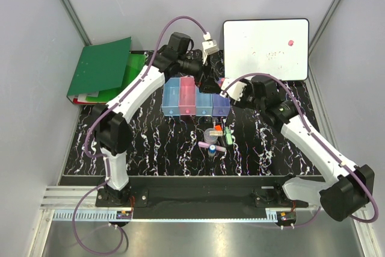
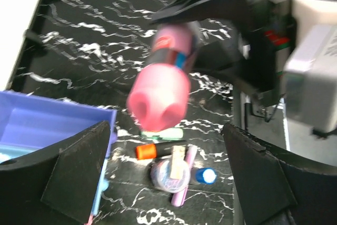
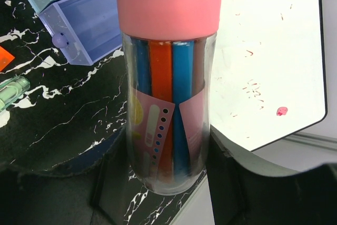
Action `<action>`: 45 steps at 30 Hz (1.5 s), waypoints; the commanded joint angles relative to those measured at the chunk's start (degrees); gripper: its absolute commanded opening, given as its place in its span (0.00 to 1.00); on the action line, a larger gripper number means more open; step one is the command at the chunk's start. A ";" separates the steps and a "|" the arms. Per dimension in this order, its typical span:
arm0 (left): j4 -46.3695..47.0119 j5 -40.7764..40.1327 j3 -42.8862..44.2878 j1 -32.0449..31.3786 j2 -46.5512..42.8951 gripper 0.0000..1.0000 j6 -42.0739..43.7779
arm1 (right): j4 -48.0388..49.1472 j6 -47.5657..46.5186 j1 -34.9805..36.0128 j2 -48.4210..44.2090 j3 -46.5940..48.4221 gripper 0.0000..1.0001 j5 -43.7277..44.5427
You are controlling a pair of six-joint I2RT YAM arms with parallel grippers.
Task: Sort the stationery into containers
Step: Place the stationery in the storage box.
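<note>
One pink-capped tube [image 3: 167,104], top cut off

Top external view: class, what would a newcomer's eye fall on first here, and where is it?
The right claw grips a clear pink-capped tube of pens near the whiteboard at the table's far side. A row of four pastel bins stands mid-table, with loose stationery just in front of it. At the far left lie green binders.
</note>
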 commanded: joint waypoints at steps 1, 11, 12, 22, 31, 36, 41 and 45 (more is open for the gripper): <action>3.83 5.82 0.61 -1.23 1.05 0.92 -1.26 | 4.43 0.34 1.15 0.13 3.21 0.00 1.77; 6.21 5.12 4.56 -3.34 5.10 0.82 -2.85 | 4.78 1.31 2.38 -0.04 5.23 0.00 1.94; 6.47 5.03 4.48 -3.43 5.19 0.79 -2.93 | 4.78 1.31 2.38 -0.31 5.06 0.00 2.12; 8.84 4.68 4.48 -3.25 4.05 0.68 -1.88 | 4.87 1.13 2.64 -1.28 2.86 0.00 2.29; 9.02 5.03 3.78 -1.94 2.02 0.64 -1.79 | 4.95 1.48 2.64 -3.12 -0.04 0.00 2.65; 9.02 5.47 3.33 -0.79 1.06 0.64 -1.44 | 5.13 1.57 2.64 -3.39 -0.30 0.00 2.47; 9.55 6.08 4.12 -0.62 1.40 0.63 -2.23 | 5.31 1.39 2.64 -3.30 -0.39 0.00 2.65; 11.65 6.44 4.74 -0.62 2.02 0.59 -4.25 | 5.39 1.48 2.64 -3.39 -0.39 0.00 2.82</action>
